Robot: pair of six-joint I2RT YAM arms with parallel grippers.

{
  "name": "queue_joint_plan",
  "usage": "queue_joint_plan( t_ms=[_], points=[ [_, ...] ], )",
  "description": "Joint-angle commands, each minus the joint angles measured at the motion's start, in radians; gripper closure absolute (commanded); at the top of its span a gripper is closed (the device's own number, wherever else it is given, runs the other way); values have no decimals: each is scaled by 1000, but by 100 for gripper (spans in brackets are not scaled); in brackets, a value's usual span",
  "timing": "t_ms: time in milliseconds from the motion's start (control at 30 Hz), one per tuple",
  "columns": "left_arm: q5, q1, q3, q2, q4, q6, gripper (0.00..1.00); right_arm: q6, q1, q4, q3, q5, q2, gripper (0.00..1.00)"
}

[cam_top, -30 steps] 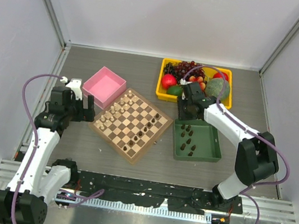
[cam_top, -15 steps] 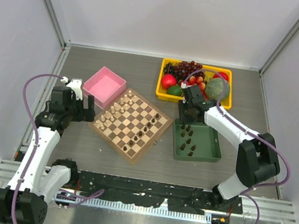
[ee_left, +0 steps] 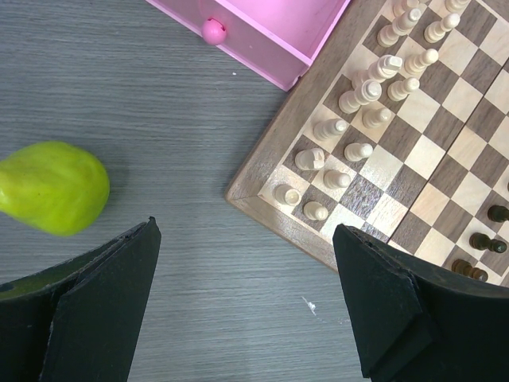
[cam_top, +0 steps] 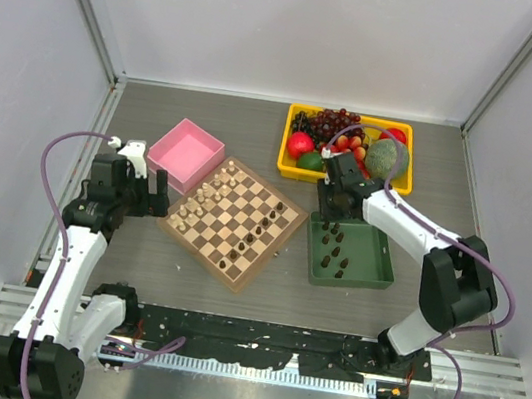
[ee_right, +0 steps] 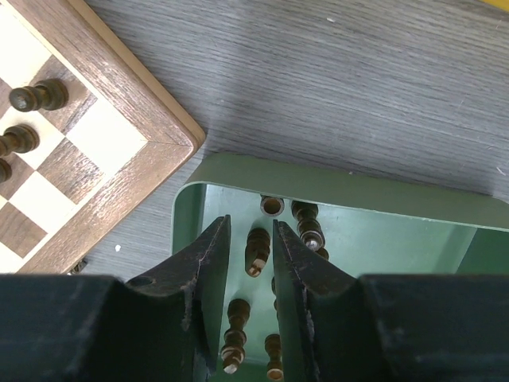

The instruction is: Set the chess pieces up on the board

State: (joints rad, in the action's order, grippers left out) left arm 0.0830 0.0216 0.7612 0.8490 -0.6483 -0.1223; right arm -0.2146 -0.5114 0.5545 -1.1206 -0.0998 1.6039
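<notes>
While the left gripper [ee_left: 246,231] hangs wide open beside the board [ee_left: 269,153]'s left corner, the right gripper [ee_right: 250,224]'s narrowly parted jaws straddle one dark chess piece [ee_right: 256,251] in the green tray [ee_right: 358,199].

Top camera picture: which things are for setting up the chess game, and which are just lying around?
For the job: dark chess pieces, board, green tray holding spare pieces.
Just lying about: pink box, yellow fruit bin, green pear.

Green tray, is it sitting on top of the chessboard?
No, the green tray sits beside the board, with grey table showing between them.
</notes>
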Motion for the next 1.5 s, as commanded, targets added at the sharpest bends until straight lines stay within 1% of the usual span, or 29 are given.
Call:
queue_joint_plan(
  t_ms=[0, 500, 1467],
  points=[
    [6, 1, 23, -5, 13, 6, 1, -17, -4, -30, 4, -17, 16, 66],
    [4, 0, 24, 1, 15, 7, 1, -22, -4, -67, 28, -61, 42, 67],
    [3, 0, 24, -1, 12, 9, 1, -28, -4, -108, 48, -84, 77, 69]
  ],
)
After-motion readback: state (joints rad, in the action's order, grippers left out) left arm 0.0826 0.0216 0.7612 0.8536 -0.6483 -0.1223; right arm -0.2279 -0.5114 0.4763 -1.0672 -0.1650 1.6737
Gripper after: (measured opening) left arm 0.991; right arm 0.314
